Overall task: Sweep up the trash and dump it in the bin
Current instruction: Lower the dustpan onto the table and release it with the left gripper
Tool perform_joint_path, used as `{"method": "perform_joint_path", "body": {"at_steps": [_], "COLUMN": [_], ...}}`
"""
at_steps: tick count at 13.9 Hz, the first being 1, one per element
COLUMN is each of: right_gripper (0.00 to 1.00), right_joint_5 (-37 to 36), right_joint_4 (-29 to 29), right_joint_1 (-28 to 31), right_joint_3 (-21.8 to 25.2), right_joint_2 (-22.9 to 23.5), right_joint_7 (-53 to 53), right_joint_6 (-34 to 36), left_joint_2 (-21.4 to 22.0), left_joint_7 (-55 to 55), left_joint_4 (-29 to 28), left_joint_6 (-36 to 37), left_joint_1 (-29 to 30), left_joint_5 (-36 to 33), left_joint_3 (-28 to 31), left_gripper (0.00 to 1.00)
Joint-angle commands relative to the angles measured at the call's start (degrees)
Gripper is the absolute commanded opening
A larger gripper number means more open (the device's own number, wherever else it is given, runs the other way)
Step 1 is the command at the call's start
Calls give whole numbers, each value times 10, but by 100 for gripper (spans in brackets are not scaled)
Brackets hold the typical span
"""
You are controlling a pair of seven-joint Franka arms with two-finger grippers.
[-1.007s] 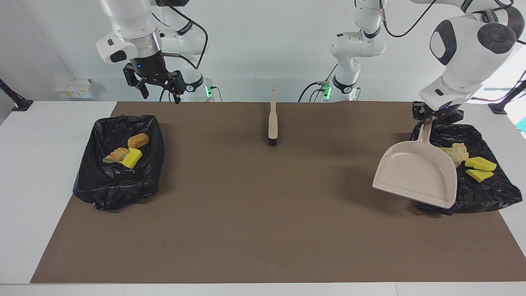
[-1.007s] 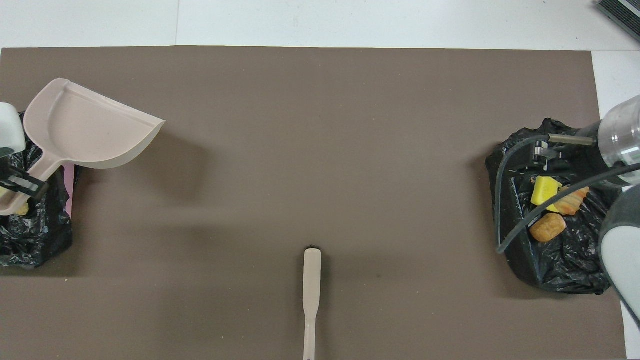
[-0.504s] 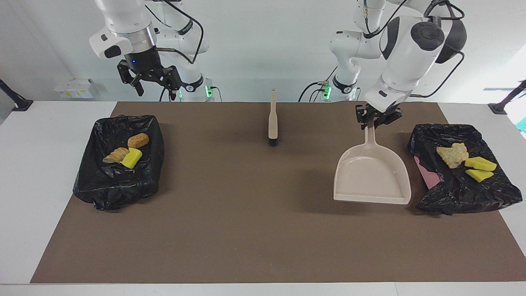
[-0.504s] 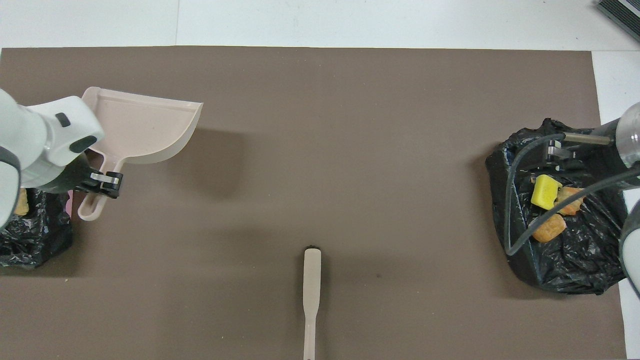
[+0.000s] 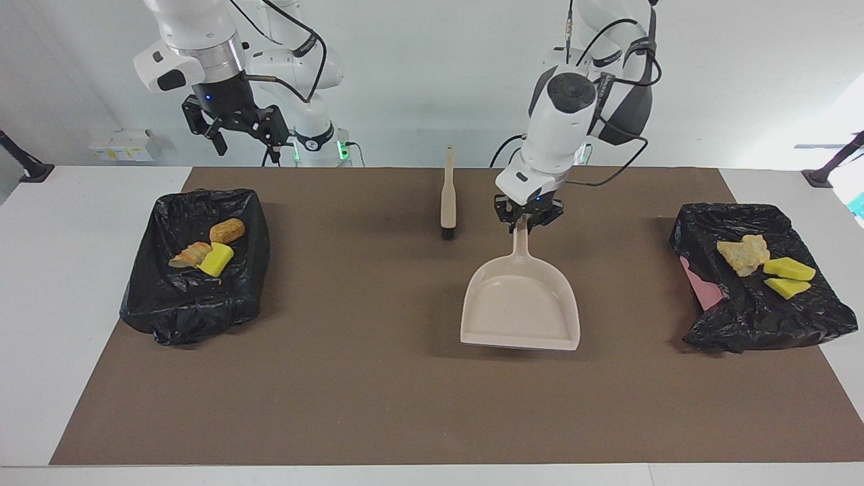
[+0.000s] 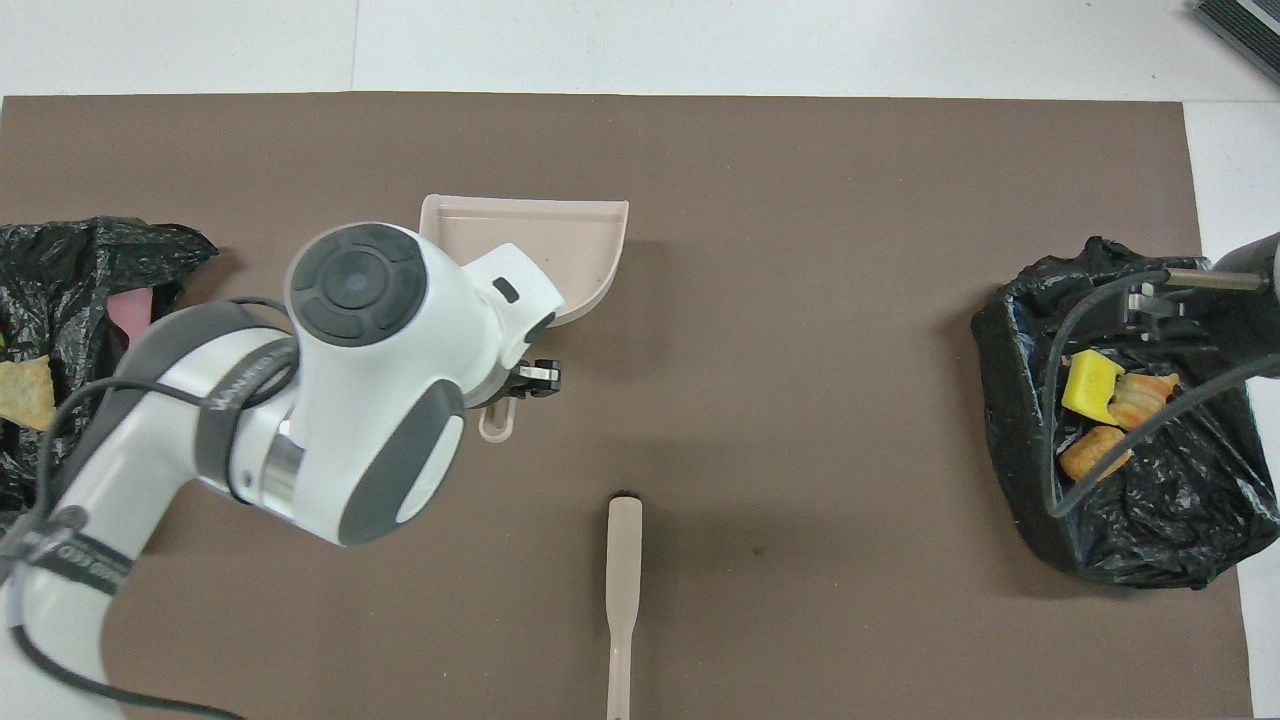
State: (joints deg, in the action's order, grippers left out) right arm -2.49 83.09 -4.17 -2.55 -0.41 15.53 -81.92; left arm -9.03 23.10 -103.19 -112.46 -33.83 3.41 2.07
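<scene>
My left gripper (image 5: 526, 214) is shut on the handle of the beige dustpan (image 5: 520, 307) and holds it low over the middle of the mat, empty, mouth away from the robots. The left arm hides part of the dustpan (image 6: 560, 240) in the overhead view. The trash lies in two black-lined bins. The bin (image 5: 196, 297) at the right arm's end holds a yellow chunk (image 5: 216, 260), sliced bread (image 5: 191, 255) and a brown roll (image 5: 227, 231). The bin (image 5: 763, 317) at the left arm's end holds a tan crumbly piece (image 5: 742, 254) and two yellow chunks (image 5: 788, 268). My right gripper (image 5: 239, 131) is open and empty, high over the table by the bin at its end.
A beige brush (image 5: 447, 196) lies on the brown mat (image 5: 378, 391) near the robots, handle toward them, beside the dustpan's handle; it also shows in the overhead view (image 6: 622, 590). A pink wall (image 5: 702, 287) shows under the liner of the bin at the left arm's end.
My left arm has carried the dustpan from over the bin at its end to the mat's middle and levelled it. My right gripper has risen a little.
</scene>
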Motion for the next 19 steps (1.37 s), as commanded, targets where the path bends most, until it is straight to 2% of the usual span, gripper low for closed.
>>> {"method": "perform_joint_path", "body": {"at_steps": [1, 3, 6, 7, 8, 9, 10, 14, 17, 19], "right_gripper": [100, 100, 100, 100, 100, 100, 100, 100, 100, 100], "right_joint_5": [13, 13, 13, 13, 13, 13, 13, 13, 13, 13], "right_joint_4": [2, 2, 2, 2, 2, 2, 2, 2, 3, 3], "right_joint_1": [3, 5, 3, 3, 3, 2, 0, -1, -3, -4], "right_joint_3": [1, 2, -1, -2, -3, -5, -5, -6, -6, -6], "right_joint_2": [-8, -8, -8, -8, -9, -9, -10, -12, -13, -12], "right_joint_7": [-30, -32, -31, -31, -31, -31, -30, -31, -31, -31], "right_joint_6": [11, 8, 9, 10, 10, 11, 12, 12, 12, 12], "left_joint_2": [-40, -56, -91, -93, -93, -90, -84, -54, -53, -42], "left_joint_7": [48, 67, 126, 127, 122, 122, 124, 122, 113, 65], "left_joint_4": [-2, -13, -19, -21, -21, -22, -22, -13, -12, -11], "left_joint_6": [-57, -105, -168, -168, -163, -153, -142, -95, -95, -94], "left_joint_1": [-47, -63, -92, -87, -82, -79, -78, -9, 35, 68], "left_joint_5": [9, 41, 47, 47, 47, 47, 47, 47, 45, 45], "left_joint_3": [4, 2, -12, -13, -13, -12, -11, -10, -9, -8], "left_gripper": [0, 0, 0, 9, 51, 100, 100, 100, 100, 100]}}
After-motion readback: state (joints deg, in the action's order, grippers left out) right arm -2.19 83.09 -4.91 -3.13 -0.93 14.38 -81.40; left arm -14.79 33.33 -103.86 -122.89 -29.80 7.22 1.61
